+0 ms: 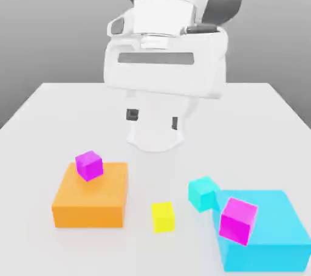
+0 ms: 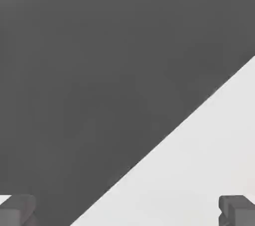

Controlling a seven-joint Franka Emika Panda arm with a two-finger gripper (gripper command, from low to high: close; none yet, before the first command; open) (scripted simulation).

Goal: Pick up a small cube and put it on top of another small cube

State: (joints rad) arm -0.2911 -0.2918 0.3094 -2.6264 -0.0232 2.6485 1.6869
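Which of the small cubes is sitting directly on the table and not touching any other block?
The small yellow cube. It stands alone on the table between the two big blocks. The small cyan cube sits against the big cyan block, and both magenta cubes rest on blocks.

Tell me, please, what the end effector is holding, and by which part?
Nothing: the end effector is open and empty, and the yellow cube sits on the table.
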